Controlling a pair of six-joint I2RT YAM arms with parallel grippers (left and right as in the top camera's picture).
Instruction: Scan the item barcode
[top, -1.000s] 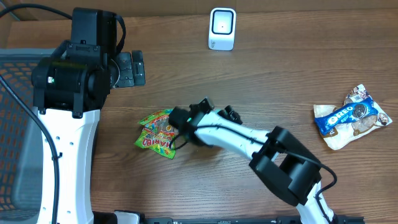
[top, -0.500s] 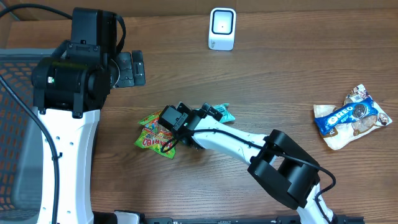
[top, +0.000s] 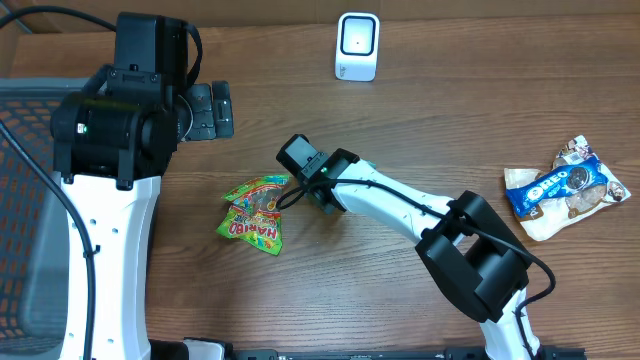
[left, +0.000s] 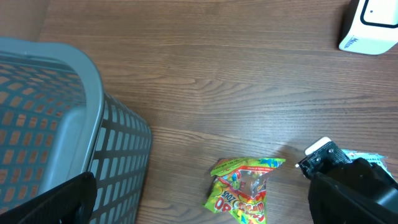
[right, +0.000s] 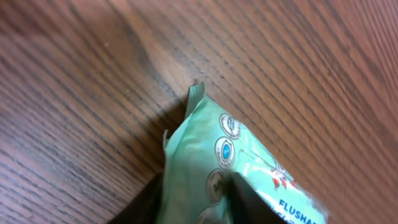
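My right gripper (top: 318, 182) sits mid-table in the overhead view, just right of the Haribo gummy bag (top: 252, 212), and its body hides whatever it is closing on. The barcode scanner (top: 357, 46) stands well apart at the far edge, so a long carry lies ahead, and a loose hold could drop the item on the way. My left gripper (top: 212, 110) hangs by the basket (top: 20, 230) with its fingers spread wide and nothing between them. From the left wrist, the Haribo gummy bag (left: 245, 190) lies close beside my right gripper, so a careless lift might snag or drag it. From the right wrist, my fingers are still closing on the mint-green wipes packet (right: 211, 149), near one end of it, with its crimped tip jutting out over the bare wooden table (right: 74, 74). That is my worry. The film is soft and slick, and gripped at one end it may sag, swing or slide out. I see no barcode on this face, so it may reach the scanner turned the wrong way or creased under my fingers.
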